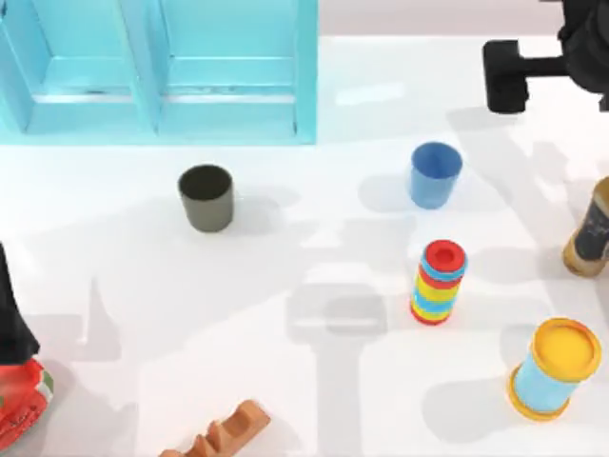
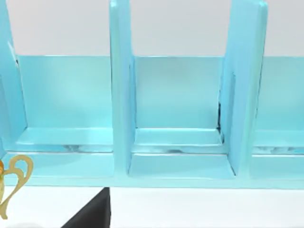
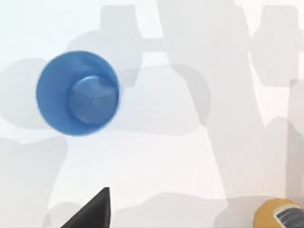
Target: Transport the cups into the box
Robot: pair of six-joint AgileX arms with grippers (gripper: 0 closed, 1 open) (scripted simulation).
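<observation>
Cups first, from the top view: both stand upright and open-mouthed on the white table (image 1: 285, 381), neither yet in the light-blue box (image 1: 157, 71) that occupies the table's far left corner. The dark grey-olive cup (image 1: 206, 197) sits just in front of the box, toward the left half; the blue cup (image 1: 435, 174) stands right of centre, a little behind the rainbow ring stack (image 1: 438, 282). A yellow-lidded tub (image 1: 555, 368) lies near the front right corner, a brown jar (image 1: 590, 231) at the right edge, and a brown block (image 1: 224, 433) at the front edge. The right arm's dark body (image 1: 533, 62) hangs over the far right corner, so the blue cup lies forward and leftward of it, and it is plainly the nearer arm for that cup. The left arm (image 1: 14, 324) sits at the left edge, closer to the grey-olive cup.

Left wrist view: the box's dividers and compartments face the camera; whether that gripper is spread or closed I cannot tell.

Right wrist view: the camera looks down into the blue cup's (image 3: 78, 93) mouth from off to one side. One dark fingertip (image 3: 92, 211) shows apart from the cup, holding nothing; its spread I cannot tell.
</observation>
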